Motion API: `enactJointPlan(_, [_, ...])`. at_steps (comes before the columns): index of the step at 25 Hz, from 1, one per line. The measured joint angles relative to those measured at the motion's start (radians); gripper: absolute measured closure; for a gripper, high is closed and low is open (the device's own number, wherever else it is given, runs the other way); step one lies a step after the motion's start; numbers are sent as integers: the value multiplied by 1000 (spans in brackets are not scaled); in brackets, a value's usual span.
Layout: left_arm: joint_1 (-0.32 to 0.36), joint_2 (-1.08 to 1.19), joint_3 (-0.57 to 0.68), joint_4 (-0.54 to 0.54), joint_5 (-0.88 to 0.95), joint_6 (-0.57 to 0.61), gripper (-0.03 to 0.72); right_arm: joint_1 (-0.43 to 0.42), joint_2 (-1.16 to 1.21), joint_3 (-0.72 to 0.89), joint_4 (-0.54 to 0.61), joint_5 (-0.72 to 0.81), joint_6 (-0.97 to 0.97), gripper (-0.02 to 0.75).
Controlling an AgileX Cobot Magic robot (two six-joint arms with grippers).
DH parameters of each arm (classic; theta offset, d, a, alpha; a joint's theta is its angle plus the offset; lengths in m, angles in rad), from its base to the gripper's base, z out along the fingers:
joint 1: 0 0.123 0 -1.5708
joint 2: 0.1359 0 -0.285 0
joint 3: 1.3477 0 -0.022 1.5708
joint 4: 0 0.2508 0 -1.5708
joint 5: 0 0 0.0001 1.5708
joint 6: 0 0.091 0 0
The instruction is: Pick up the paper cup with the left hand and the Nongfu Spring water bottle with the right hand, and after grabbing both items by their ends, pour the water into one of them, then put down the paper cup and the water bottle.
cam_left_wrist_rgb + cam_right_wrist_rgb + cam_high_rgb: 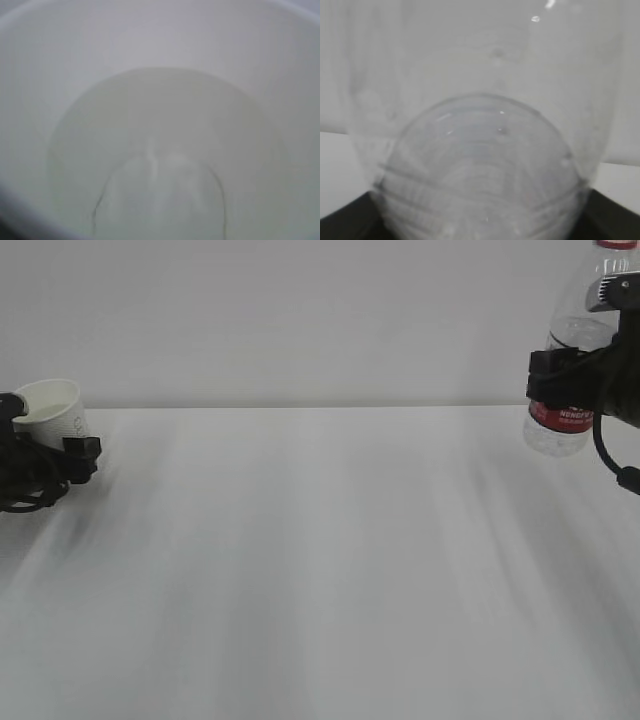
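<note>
White table (320,570): paper cup (52,412) holds water (160,165).

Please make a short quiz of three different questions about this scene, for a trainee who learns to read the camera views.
1. True or false: the clear ribbed plastic bottle with the red label stands on the white table.
2. Multiple choice: the small white paper cup is A) at the left edge of the exterior view, tilted; B) in the table's middle; C) beside the bottle.
3. Fill in: the left wrist view looks straight into the ____.

Key: 1 false, the right end effector holds it up above the table. 2 A. 3 cup.
</note>
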Motion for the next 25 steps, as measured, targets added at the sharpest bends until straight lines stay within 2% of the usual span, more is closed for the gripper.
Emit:
enactJointPlan(12, [0, -10, 0, -4, 16, 2, 4, -2, 9, 0, 0, -45, 0, 226])
enactJointPlan(25, [0, -101, 42, -4, 118, 4, -1, -2, 9, 0, 0, -46, 0, 226])
